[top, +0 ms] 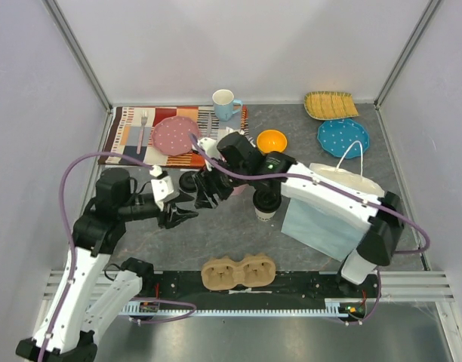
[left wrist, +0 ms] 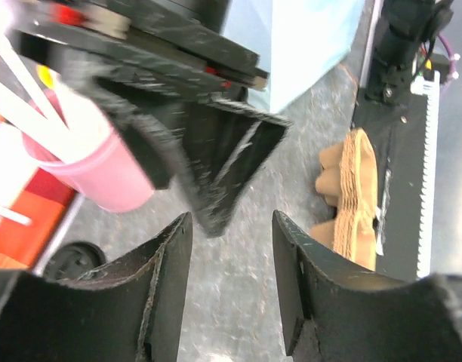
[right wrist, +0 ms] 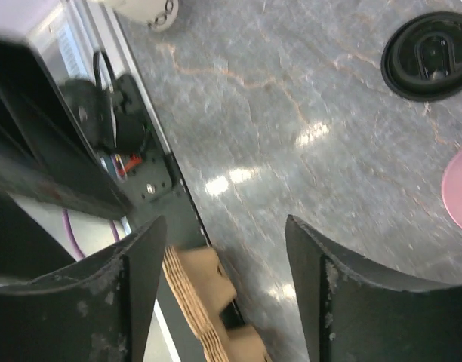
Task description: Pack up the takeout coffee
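top: coffee cup stands just right of my right gripper, left gripper facing it | left wrist: jaws apart, empty | right wrist: jaws wide, empty, black lid ahead | handling: likely light, crushable; pinch mid-wall softly

In the top view, my right arm covered the upper edge of the paper bag and overlapped the far rim of the takeout coffee. In the left wrist view, my right gripper was motion-blurred and partly hid the pink cup. In the right wrist view, the black lid ran past the right edge and the cardboard carrier past the bottom edge.
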Controlling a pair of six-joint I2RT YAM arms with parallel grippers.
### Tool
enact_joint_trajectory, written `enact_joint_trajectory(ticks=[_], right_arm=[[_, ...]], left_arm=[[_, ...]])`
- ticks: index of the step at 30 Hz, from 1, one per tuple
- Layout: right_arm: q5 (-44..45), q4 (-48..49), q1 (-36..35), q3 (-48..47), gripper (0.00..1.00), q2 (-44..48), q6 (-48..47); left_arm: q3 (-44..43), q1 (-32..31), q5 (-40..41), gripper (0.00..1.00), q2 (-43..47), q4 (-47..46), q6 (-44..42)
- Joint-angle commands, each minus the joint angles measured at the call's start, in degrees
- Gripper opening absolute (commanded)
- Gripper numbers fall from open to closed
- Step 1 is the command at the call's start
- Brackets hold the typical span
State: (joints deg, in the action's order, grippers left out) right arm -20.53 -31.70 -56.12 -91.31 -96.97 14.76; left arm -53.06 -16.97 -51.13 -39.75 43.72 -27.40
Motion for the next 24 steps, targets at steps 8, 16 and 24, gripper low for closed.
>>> enact_joint_trajectory(ticks=[8,16,24], right_arm=[[-0.31,-14.08,-8.55,18.95,0.84,17.34,-22.47],[3.75,-21.29,-16.13,23.89,0.85,15.24,-33.56],[14.12,-15.50,-17.71,25.65,0.84,7.25,-34.54]], left_arm=[[-0.90,1.94,6.66,0.56,12.41,-12.71,11.05],[-2.14,2.73,6.49,0.56,11.98,-13.14,10.70],[-1.35,3.17,6.13,0.56,12.06,-13.31,11.05]])
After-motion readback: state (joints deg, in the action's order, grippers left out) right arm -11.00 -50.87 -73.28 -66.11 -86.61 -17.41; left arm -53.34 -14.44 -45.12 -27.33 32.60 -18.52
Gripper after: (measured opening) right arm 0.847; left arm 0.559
